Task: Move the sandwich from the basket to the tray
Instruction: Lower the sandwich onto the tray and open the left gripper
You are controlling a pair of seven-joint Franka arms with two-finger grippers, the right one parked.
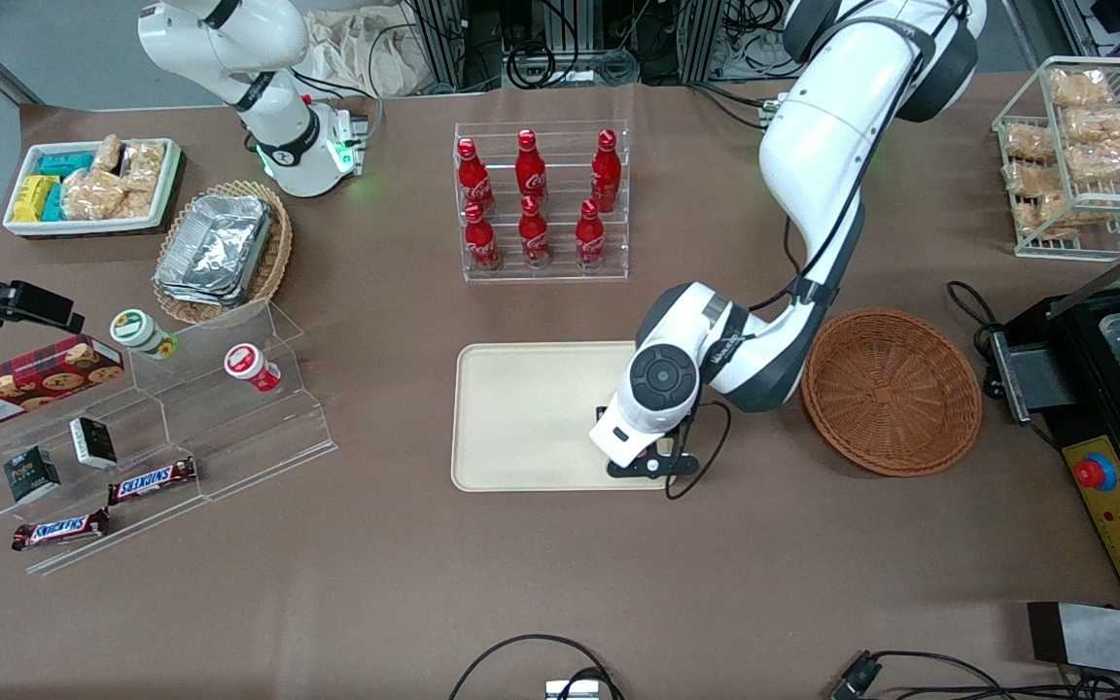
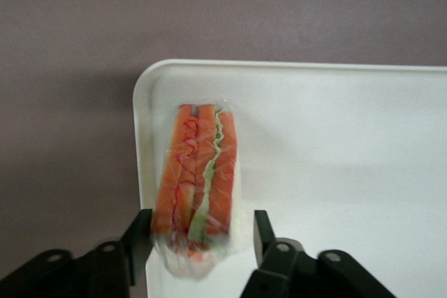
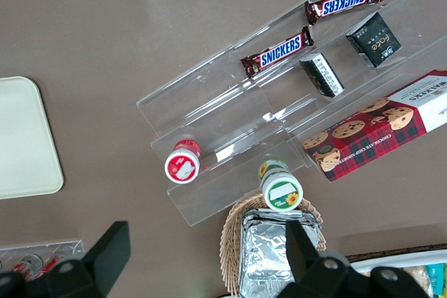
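Note:
The sandwich (image 2: 199,172), pale bread with red-orange and green filling in clear wrap, lies on the cream tray (image 2: 335,144) just inside a rounded corner. My left gripper (image 2: 199,225) is open and straddles its near end. One finger (image 2: 140,232) is right at the wrap, and the other stands a little apart from it. In the front view the gripper (image 1: 643,457) hangs over the tray (image 1: 521,418) at the corner nearest the front camera, toward the working arm's end, and the wrist hides the sandwich. The round reddish-brown basket (image 1: 891,389) beside the tray holds nothing.
A clear rack of red cola bottles (image 1: 541,199) stands farther from the camera than the tray. A stepped acrylic shelf with snacks (image 1: 161,428), an oval basket of foil containers (image 1: 225,248) and a white snack bin (image 1: 93,185) lie toward the parked arm's end. A wire snack rack (image 1: 1080,146) and a control box (image 1: 1114,486) lie toward the working arm's end.

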